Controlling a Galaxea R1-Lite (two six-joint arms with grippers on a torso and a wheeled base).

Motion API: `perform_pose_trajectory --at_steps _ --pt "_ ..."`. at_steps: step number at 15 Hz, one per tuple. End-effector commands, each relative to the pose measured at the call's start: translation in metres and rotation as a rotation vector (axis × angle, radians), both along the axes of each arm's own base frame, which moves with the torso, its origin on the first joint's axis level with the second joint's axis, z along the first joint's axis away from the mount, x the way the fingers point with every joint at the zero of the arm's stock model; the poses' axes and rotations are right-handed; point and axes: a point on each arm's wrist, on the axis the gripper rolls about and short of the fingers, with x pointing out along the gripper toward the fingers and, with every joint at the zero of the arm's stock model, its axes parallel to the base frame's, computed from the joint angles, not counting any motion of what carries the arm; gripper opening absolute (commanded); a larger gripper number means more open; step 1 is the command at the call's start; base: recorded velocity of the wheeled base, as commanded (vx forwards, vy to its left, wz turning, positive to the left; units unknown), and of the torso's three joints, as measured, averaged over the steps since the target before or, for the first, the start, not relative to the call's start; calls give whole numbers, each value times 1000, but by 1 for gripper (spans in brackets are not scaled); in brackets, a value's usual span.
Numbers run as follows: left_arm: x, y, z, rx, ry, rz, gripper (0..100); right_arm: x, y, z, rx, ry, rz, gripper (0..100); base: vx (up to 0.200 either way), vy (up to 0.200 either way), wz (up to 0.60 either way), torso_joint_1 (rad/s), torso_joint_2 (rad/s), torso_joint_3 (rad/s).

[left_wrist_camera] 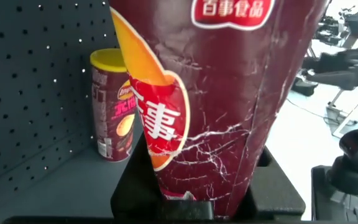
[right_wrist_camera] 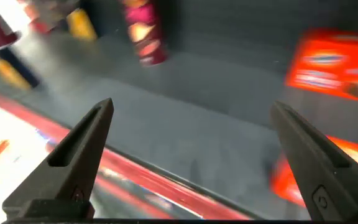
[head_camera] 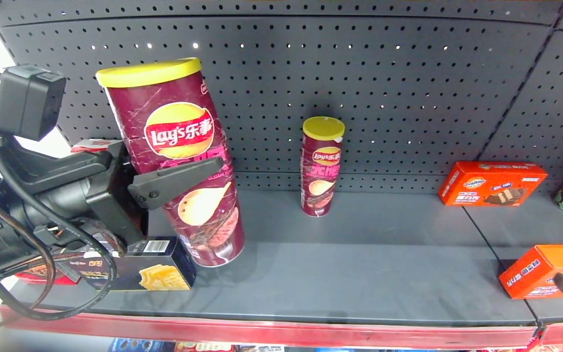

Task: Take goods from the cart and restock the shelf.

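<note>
**Left claw holds a crisp can at the shelf front, short of its twin at the back**

Nearest the onlooker, the right claw (right_wrist_camera: 191, 107) hangs released and empty at the front lip of the shelf (head_camera: 359, 274), well to the right of the standing can (head_camera: 322, 166). The left claw (head_camera: 198, 178) is clenched round the middle of the held can (head_camera: 174, 146), which sits forward and left of the standing can, just beside a blue box (head_camera: 159, 271). Its long axis is tilted, with the yellow lid leaning away from the standing can and the base toward it. Whether the base touches the shelf cannot be told. Setting it down likely means righting it first, and the left arm is the nearer. Orange boxes (head_camera: 491, 183) lie right of the standing can.
</note>
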Motion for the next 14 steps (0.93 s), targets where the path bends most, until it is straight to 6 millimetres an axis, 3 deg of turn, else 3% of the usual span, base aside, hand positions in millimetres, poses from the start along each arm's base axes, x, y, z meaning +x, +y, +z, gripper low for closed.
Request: perform_pose_trajectory --at_steps 1,5,6,10,12,14 --pt "0 1 -1 1 4 2 0 36 21 1 -37 103 81 100 0 0 0 0 0 0" --pt "3 3 0 -1 2 17 0 88 37 1 -74 167 32 100 0 0 0 0 0 0" --pt "2 5 -3 3 14 24 0 120 43 1 -64 132 19 100 0 0 0 0 0 0" --pt "2 6 -3 4 18 25 0 186 65 21 -41 59 126 100 0 0 0 0 0 0" --pt "2 6 -3 4 18 23 0 201 73 29 -46 32 166 100 0 0 0 0 0 0" --pt "2 6 -3 -4 25 21 0 210 77 30 -76 -4 332 100 0 0 0 0 0 0"
